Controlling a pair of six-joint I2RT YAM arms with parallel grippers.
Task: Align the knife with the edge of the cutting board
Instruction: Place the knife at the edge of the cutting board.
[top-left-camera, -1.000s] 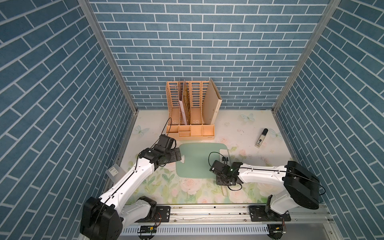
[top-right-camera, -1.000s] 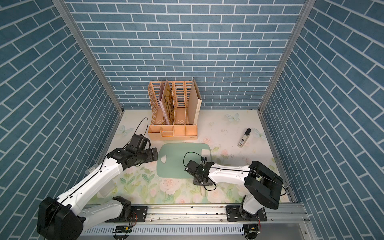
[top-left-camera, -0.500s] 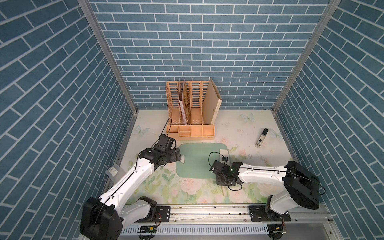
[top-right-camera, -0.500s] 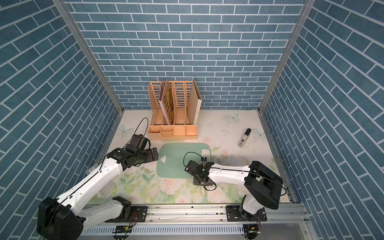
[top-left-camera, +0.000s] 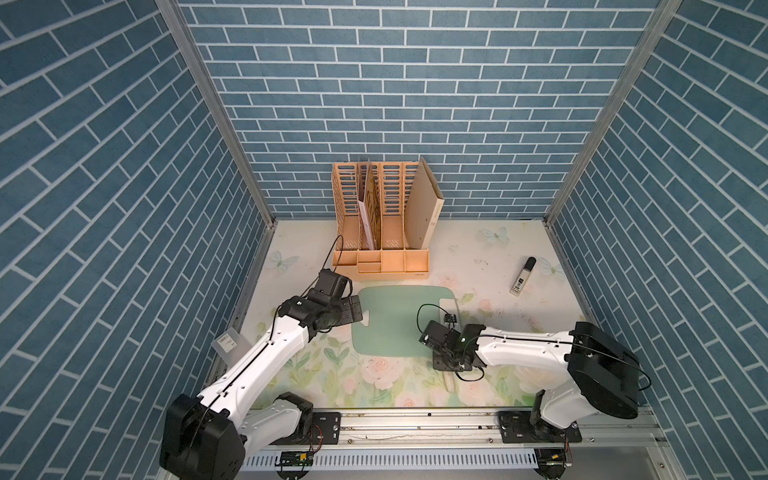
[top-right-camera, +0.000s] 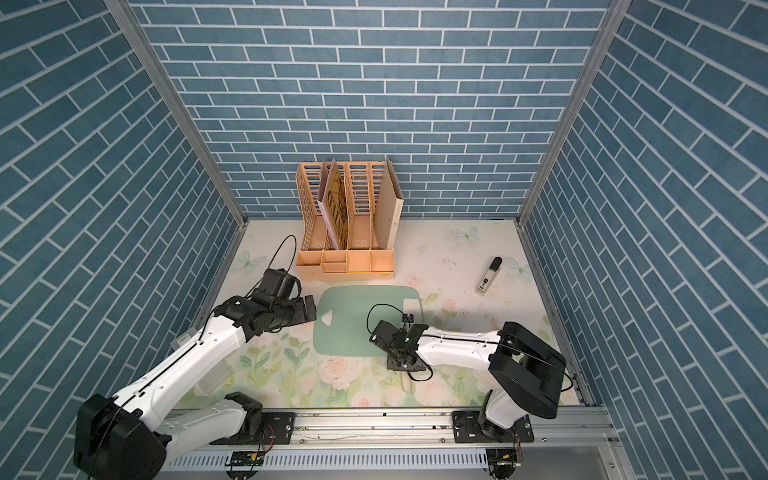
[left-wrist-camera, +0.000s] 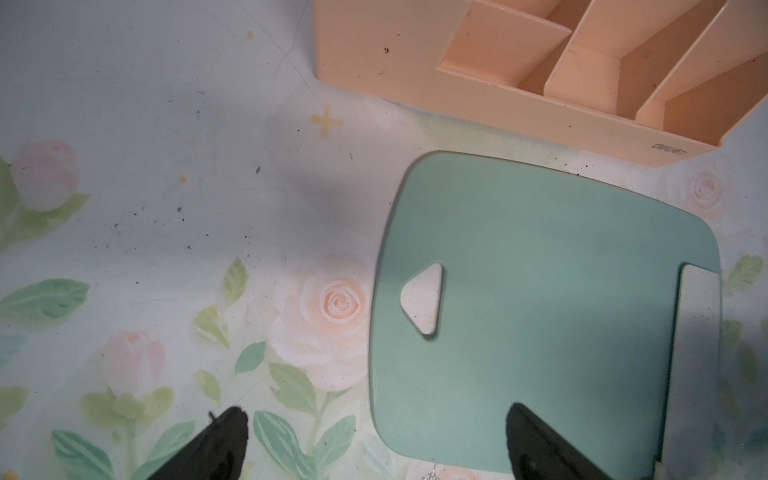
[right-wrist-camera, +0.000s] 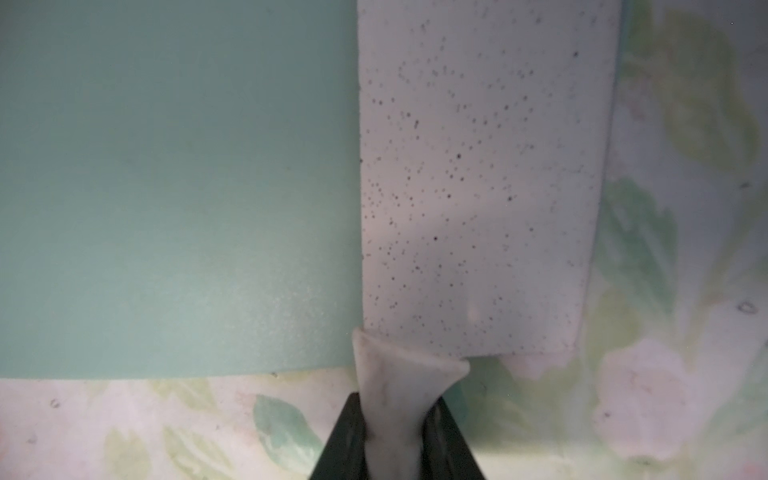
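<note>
Peach organizer (top-left-camera: 380, 262) beside board (top-left-camera: 390, 324); right jaws clamp knife (right-wrist-camera: 478, 166) handle, left jaws apart.

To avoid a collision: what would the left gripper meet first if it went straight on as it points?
Likely the cutting board, at its short edge near the hole: the open left gripper points down there, one finger over the board, one over the table. Height unclear.

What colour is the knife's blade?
Off-white with tiny dark speckles; the knife shows best in the right wrist view.
</note>
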